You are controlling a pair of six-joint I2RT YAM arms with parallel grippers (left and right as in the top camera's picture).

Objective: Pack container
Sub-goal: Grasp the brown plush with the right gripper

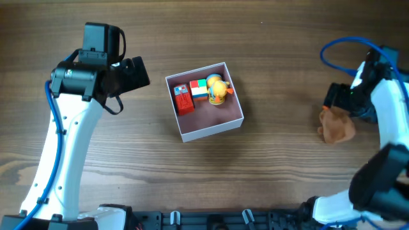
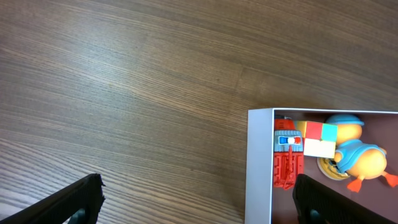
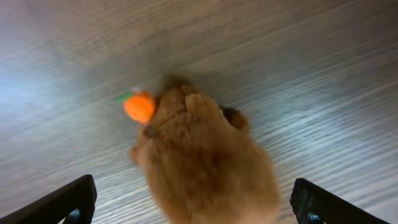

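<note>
The container (image 1: 214, 120) – thin-walled, judged light and easily dented, best taken by one rim – is set in the middle of the tabletop (image 1: 287, 51), part-filled with toys (image 1: 204, 91), while the left jaws are spread near its left side and the right jaws are spread over a soft plush (image 1: 337, 126) at right.

table (image 1: 275, 185): wood-grain | plush (image 1: 337, 126): brown, perhaps a hamster, blurred | fruit (image 3: 139, 107): orange, touching plush

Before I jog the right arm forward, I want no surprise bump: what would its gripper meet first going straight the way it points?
The brown plush toy, with a small orange fruit, lies dead ahead of the right gripper, centred between its open fingers. Depth is unclear.
</note>
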